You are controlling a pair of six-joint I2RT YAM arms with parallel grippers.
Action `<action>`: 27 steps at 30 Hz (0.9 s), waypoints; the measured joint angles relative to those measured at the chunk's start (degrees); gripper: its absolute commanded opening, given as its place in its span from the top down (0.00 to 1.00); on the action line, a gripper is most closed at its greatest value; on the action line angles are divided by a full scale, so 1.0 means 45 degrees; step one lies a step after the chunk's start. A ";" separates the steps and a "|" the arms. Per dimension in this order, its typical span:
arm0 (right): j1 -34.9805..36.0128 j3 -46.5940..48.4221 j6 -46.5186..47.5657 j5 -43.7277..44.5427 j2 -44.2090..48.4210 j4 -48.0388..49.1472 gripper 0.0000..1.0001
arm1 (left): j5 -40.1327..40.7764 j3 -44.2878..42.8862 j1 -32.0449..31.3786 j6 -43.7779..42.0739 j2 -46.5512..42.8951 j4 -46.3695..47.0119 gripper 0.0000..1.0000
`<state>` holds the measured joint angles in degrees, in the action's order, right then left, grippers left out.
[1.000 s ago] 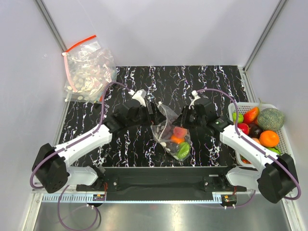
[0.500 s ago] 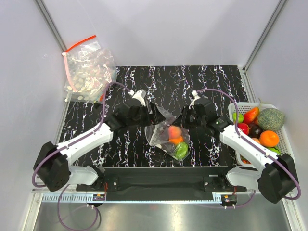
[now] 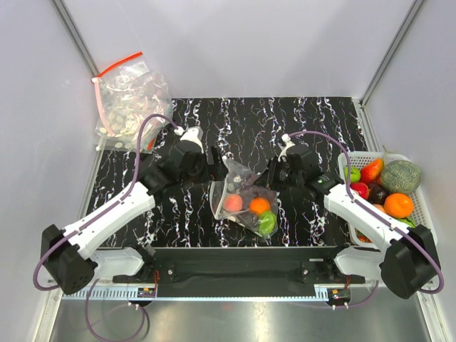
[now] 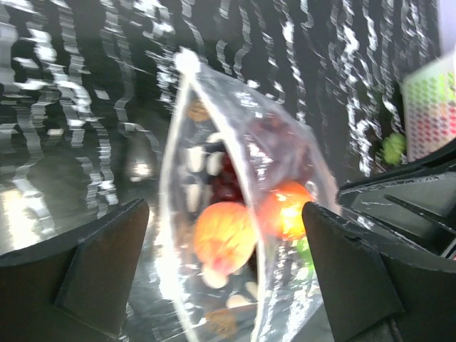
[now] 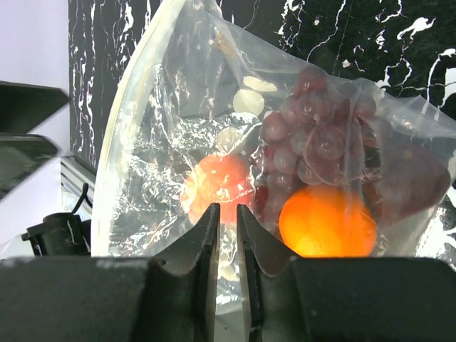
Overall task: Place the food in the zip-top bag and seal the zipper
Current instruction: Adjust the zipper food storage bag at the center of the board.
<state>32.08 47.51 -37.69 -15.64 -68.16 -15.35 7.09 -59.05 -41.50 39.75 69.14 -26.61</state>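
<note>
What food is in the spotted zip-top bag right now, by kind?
peach: 1
orange: 1
grape bunch: 1
green fruit: 1
Total: 4 clearly visible inside the zip-top bag. The dark shape beside the grapes may be a fifth item; I cannot tell.

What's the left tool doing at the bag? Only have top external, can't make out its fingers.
Observer: Left wrist shows the left tool wide open, fingers either side of the zip-top bag.
Operator: Right tool holding?
Observer: Right wrist shows the right tool closed to a slit on the bag's edge.
Operator: Contents?
Observer: There's a bunch of purple grapes in it, beside the orange.
</note>
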 measured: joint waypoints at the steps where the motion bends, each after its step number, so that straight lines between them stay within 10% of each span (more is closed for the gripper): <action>1: 0.0000 -0.0005 0.0029 -0.0034 -0.0068 0.0073 0.79 | 0.0296 -0.0044 0.0010 -0.0073 -0.0185 -0.0277 0.01; 27: 0.0000 -0.0238 0.0311 -0.0126 -0.0437 0.0209 0.79 | -0.1865 0.1039 0.0641 -0.0170 0.0257 0.1093 0.01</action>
<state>32.08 46.44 -36.29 -16.21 -70.13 -14.41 -1.30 -54.37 -38.61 38.98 70.30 -21.69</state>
